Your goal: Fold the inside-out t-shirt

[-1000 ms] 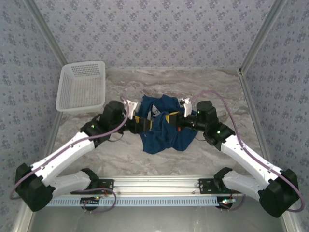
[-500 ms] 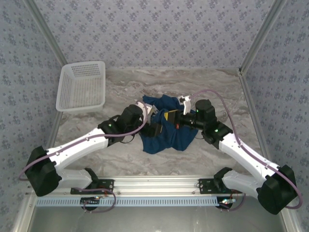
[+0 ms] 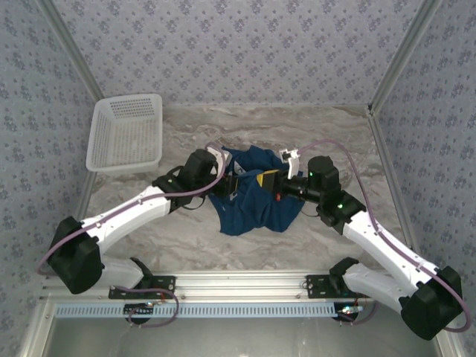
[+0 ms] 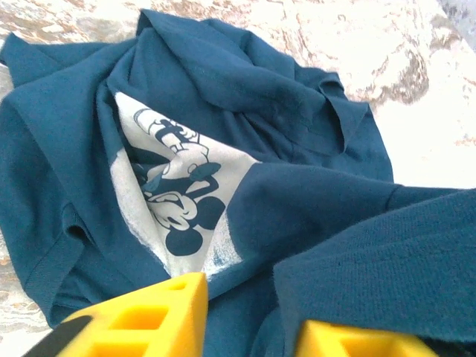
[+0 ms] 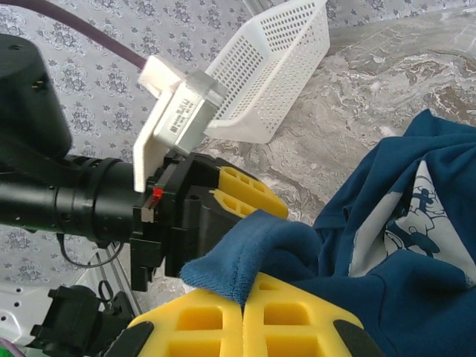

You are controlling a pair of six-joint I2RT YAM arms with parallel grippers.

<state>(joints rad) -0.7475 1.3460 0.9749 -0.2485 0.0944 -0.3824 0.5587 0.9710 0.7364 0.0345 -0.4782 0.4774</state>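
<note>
The inside-out t-shirt (image 3: 260, 210) lies bunched in the middle of the marble table, dark blue with a whitish cartoon print (image 4: 171, 193). My right gripper (image 5: 244, 297) is shut on a folded hem of the shirt (image 5: 253, 249) and holds it just above the heap. My left gripper (image 4: 253, 303) faces it from the left at the shirt's edge (image 3: 236, 186). Its yellow fingers (image 4: 141, 316) stand a little apart with blue cloth between and over them. Whether they pinch that cloth is unclear.
A white lattice basket (image 3: 126, 134) sits at the back left, away from the shirt. Bare marble table (image 3: 335, 134) surrounds the heap. Patterned walls close in three sides. A metal rail (image 3: 245, 286) runs along the near edge.
The left arm swung inward and its gripper pushed into the shirt's left side, jaws narrowing from wide open. The right gripper kept hold of the hem and stayed in place.
</note>
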